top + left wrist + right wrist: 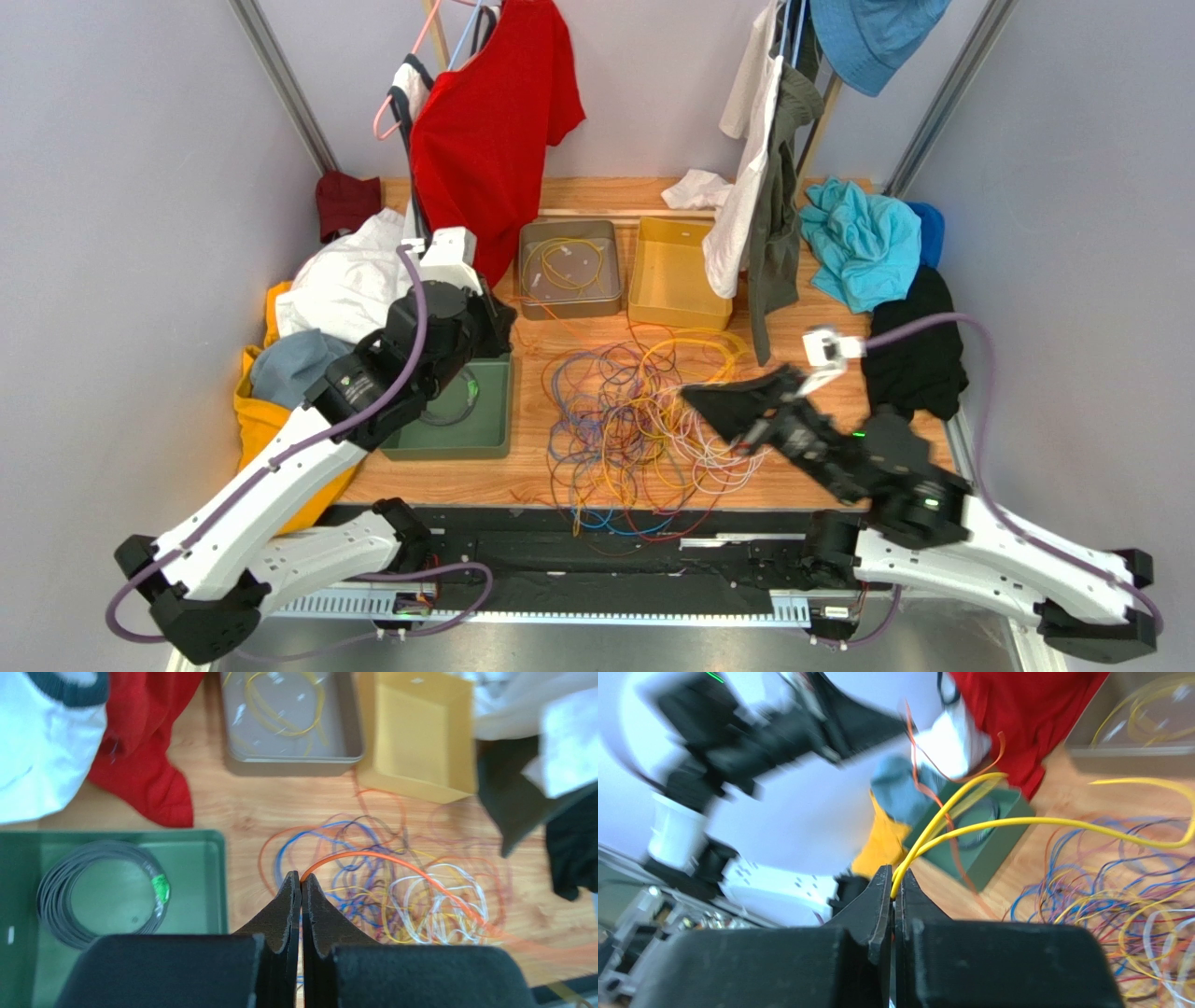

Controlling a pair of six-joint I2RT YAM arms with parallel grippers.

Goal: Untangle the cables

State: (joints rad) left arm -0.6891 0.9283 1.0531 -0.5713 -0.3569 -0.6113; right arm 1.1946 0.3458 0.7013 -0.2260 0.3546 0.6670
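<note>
Untangling at an early stage. Most of the thin cables [638, 420], in yellow, orange, blue, purple, red and white, lie as one looping knot in the middle of the wooden table [603, 196], and some strands spill over its near edge.

Apparently sorted out so far are a few yellow strands in the shallow grey metal tray [568, 310] toward the far edge. A grey coil [98, 896] also lies in the green plastic tray [484, 431] near the left edge. The yellow rectangular tray [673, 287] beside the grey one shows nothing inside. By this evidence, nearly all the separating remains.

The left gripper [302, 880] has its jaws pressed together on one orange cable [393, 864], which arcs away over the knot. The right gripper [894, 880] is likewise clamped on one yellow cable [1032, 822], drawn up out of the pile as a doubled strand.

The top view alone gives the whole layout, with the left arm raised over the green tray and the right arm reaching in from the right edge. It is too coarse to show what either one pinches. The left wrist view resolves the orange grip and the coil's green tag. The right wrist view, partly blurred, resolves the yellow grip. It also shows an orange strand hanging below the opposite arm.
</note>
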